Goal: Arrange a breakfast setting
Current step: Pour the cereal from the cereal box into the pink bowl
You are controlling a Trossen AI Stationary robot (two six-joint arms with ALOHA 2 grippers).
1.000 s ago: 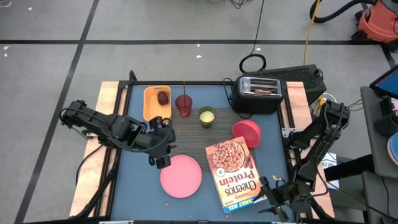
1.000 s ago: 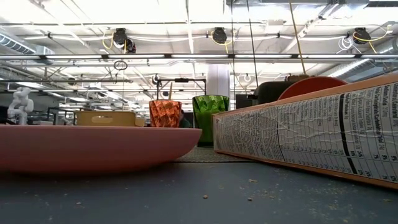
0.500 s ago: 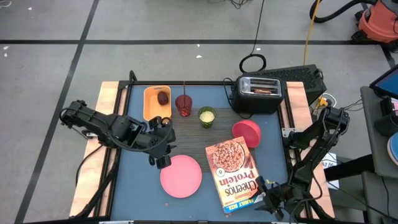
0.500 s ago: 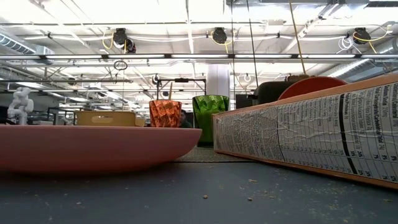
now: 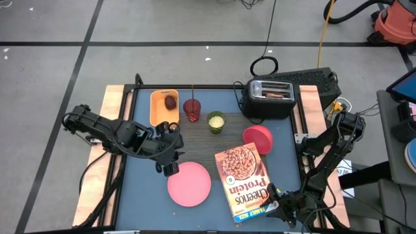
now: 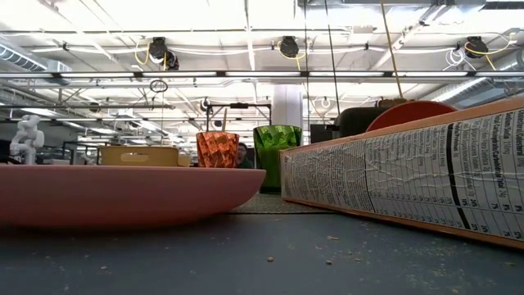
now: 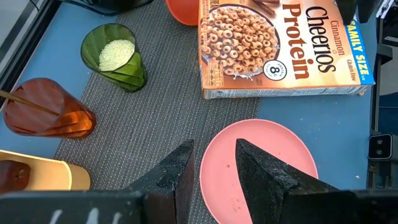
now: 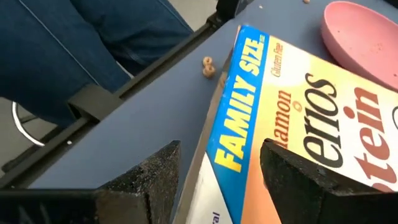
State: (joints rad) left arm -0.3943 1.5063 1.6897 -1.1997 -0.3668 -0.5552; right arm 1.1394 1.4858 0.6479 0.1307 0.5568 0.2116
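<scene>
The pink plate (image 5: pixel 189 184) lies flat near the table's front, beside a Cheerios box (image 5: pixel 244 182) lying face up. My left gripper (image 7: pixel 214 171) hangs open high over the plate's far left rim (image 7: pixel 211 155). My right gripper (image 8: pixel 221 180) is open at the box's near right corner; one finger (image 8: pixel 155 177) stands over the table, the other (image 8: pixel 298 177) over the box's face. I cannot tell whether it touches the box. The red tumbler (image 5: pixel 192 109) and green cup (image 5: pixel 216 121) stand on the dark placemat (image 7: pixel 155 106). The pink-red bowl (image 5: pixel 258 139) sits behind the box. A dark-red fruit (image 5: pixel 170 102) lies in an orange tray.
A black toaster (image 5: pixel 270 99) with brown toast in its slot stands at the far right. The orange tray (image 5: pixel 162 110) sits at the far left. A person's legs in jeans (image 8: pixel 93 43) are just past the near edge, and a loose cereal piece (image 8: pixel 208 66) lies there.
My right gripper has rolled about its own pointing line and sunk a little at the box's near right corner. The box, the plate and my left gripper have kept still.
</scene>
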